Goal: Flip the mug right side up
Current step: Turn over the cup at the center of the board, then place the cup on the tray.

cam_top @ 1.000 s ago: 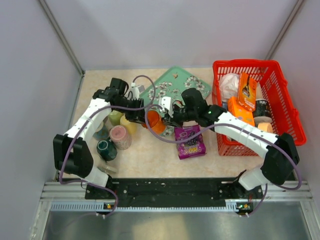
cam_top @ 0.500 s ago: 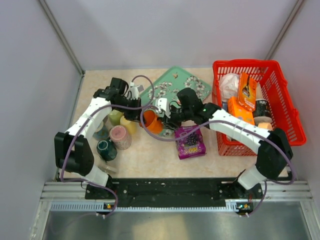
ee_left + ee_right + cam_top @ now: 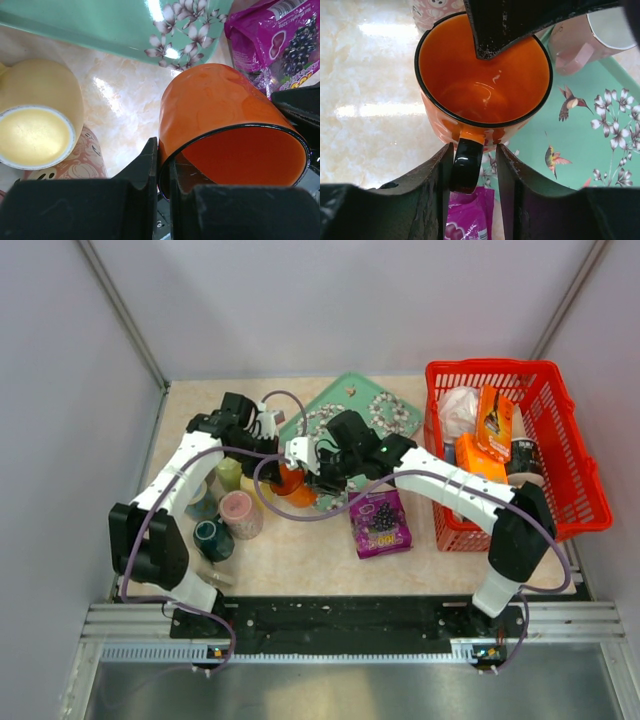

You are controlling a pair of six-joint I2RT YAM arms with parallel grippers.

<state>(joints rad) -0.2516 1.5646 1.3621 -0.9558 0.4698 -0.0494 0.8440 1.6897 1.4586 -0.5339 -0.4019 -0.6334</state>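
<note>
The orange mug with a black rim and black handle is held between my two grippers, by the near left edge of the green tray. In the right wrist view its mouth faces the camera. My left gripper is shut on the mug's rim, one finger inside and one outside; the mug takes up much of the right half of the left wrist view. My right gripper is open, its jaws standing either side of the black handle. The left jaw touches the handle and a gap shows at the right jaw.
A green floral tray lies behind the mug. A purple snack bag lies to the right in front. A red basket full of items stands at the right. A yellow cup, a pink cup and a dark green cup stand left.
The mug and both grippers have shifted left, from beside the purple bag toward the cluster of cups. The right arm has stretched further left across the tray.
</note>
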